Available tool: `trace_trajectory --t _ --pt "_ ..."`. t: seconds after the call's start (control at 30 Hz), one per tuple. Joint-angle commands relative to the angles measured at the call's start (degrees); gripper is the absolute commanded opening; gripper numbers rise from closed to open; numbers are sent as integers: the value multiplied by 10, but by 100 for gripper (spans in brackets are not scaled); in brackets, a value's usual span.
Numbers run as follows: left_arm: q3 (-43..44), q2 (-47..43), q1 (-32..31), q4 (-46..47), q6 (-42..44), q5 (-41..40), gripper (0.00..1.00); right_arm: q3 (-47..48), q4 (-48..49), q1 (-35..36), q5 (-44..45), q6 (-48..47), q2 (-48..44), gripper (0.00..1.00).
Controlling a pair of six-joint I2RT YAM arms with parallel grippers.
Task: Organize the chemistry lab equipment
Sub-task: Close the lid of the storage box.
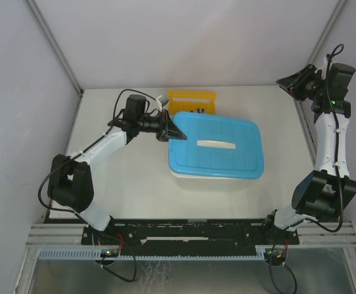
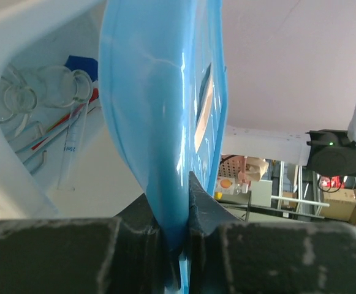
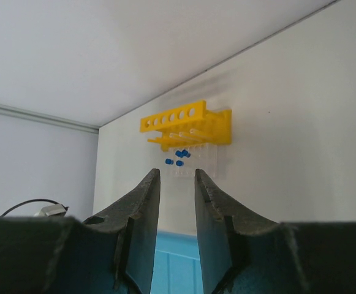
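My left gripper (image 1: 176, 131) (image 2: 184, 202) is shut on the left edge of the blue lid (image 1: 217, 147) (image 2: 159, 92), which covers the white tub (image 1: 208, 176). Through the gap, the left wrist view shows clear glass vessels (image 2: 55, 86) and thin sticks (image 2: 61, 125) lying inside the tub (image 2: 18, 37). The yellow tube rack (image 1: 192, 101) (image 3: 187, 125) stands behind the tub, with small blue-capped tubes (image 3: 179, 157) in a clear rack in front of it. My right gripper (image 1: 286, 84) (image 3: 178, 174) hangs raised at the back right. It is open, with nothing between its fingers, and faces the rack.
Grey walls close in the table on the left, back and right. The small white object (image 1: 163, 99) just left of the rack is the camera on my left gripper. The arm bases sit on a rail (image 1: 190, 229) at the near edge.
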Motion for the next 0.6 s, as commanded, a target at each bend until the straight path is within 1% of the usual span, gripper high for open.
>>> trace_trajectory --t 0.0,0.3,0.33,0.37,0.43,0.47,0.5,0.57 --pt "20 2 -4 -80 72 -11 0 -3 13 8 -3 -13 -26 29" --pt "17 0 -4 -102 84 -35 0 -10 2 22 4 -29 -37 29" --pt "16 -1 -3 -102 84 -36 1 -11 1 23 4 -29 -37 29" --pt "15 -2 -3 -103 84 -39 7 -11 0 23 3 -30 -38 29" --pt "13 -6 -3 -103 84 -44 14 -12 0 25 4 -32 -39 29" --pt "12 -8 -3 -104 84 -47 22 -12 -1 25 3 -32 -39 29" --pt "11 -11 -3 -107 85 -50 27 -13 -1 26 2 -32 -39 29" --pt "9 -17 -3 -108 85 -54 30 -13 0 28 1 -31 -39 29"
